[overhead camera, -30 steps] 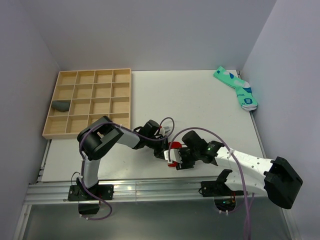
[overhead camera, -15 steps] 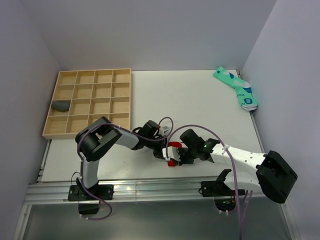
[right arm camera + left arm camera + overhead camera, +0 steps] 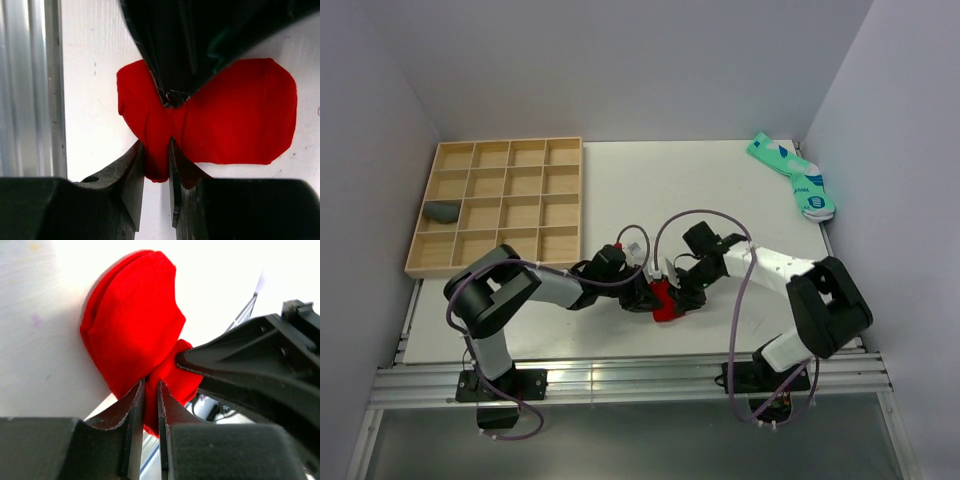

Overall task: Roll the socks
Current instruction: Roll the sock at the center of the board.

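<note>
My left gripper (image 3: pixel 150 396) and right gripper (image 3: pixel 157 156) each pinch the red sock (image 3: pixel 666 303) in narrow jaws (bunched fabric fills both gaps), meeting tip to tip.

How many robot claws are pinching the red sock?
2. The left gripper pinches the red sock from its left side. The right gripper pinches it from its right side. Both are shut on the fabric. No other gripper is in view.
</note>
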`<state>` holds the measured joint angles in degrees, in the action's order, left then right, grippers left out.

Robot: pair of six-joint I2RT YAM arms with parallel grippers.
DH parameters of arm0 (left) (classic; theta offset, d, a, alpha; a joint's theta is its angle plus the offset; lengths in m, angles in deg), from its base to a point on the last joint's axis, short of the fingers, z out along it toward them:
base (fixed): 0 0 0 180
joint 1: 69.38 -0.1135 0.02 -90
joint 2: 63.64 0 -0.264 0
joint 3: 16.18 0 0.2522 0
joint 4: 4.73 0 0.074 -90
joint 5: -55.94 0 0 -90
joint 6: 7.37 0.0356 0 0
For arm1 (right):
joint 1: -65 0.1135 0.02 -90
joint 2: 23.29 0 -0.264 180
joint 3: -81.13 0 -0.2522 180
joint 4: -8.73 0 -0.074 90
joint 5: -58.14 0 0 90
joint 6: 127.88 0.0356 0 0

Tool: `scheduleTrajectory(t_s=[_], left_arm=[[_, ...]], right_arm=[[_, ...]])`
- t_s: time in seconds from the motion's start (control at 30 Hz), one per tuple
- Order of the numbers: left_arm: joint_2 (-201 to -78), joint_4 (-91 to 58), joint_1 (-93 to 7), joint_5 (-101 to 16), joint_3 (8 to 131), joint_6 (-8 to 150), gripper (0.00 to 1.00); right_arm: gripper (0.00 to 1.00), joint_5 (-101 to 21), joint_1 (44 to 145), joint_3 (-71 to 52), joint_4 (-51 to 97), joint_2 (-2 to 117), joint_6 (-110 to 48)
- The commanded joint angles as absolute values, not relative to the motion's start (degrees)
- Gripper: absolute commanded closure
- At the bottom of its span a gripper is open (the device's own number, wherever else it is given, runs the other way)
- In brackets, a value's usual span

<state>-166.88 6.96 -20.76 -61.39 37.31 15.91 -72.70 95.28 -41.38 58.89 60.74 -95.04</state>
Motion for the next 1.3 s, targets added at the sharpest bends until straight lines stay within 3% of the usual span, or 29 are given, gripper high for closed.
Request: scheduleTrajectory(t_s=[0.0,0.3,0.73,0.93,1.27], left_arm=[[-163.14,5.93,-20.95,-54.45,33.27,16.71,0.81],[-153.56,4.81,-17.79,-42.69,28.96,20.48,0.75],[-149.59,6.54,-7.51,-26.06,32.56,43.15,0.58],[-151.87,13.05,-7.33,-30.61,32.39,52.99,0.56],[-158.2,11.57,-7.33,-38.89,38.1,59.34,0.53]], right_arm=[[0.81,-74.75,92.25,-36.08,71.08,66.33,-99.21],[0.8,-77.13,88.82,-23.5,82.69,83.22,-100.99],[0.8,-75.9,88.64,-13.83,87.88,94.13,-95.53],[0.79,-75.64,88.64,-12.25,89.46,96.33,-95.62],[0.79,-75.02,88.47,-10.84,89.72,97.47,-94.92]])
